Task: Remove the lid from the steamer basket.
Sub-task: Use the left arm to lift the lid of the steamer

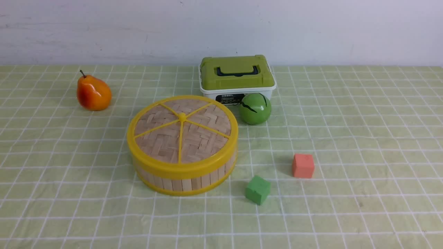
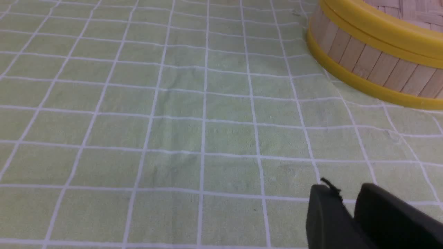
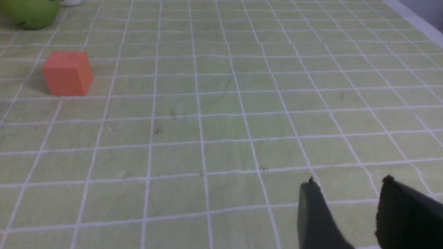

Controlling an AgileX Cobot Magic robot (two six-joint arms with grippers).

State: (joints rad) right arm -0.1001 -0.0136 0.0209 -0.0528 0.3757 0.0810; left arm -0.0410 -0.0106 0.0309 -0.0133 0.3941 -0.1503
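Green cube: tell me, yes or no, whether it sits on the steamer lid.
No, the green cube rests on the checked tablecloth.

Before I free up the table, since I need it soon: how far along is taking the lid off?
Nothing looks done: the lid sits squarely on the steamer basket. Nothing is in hand; the left gripper and right gripper hover over cloth. Left: grip the lid, lift it clear, set it down.

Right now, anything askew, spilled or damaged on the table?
Nothing stands out. The lid sits level on the steamer basket; no spill shows. The green cube is merely turned relative to the red one.
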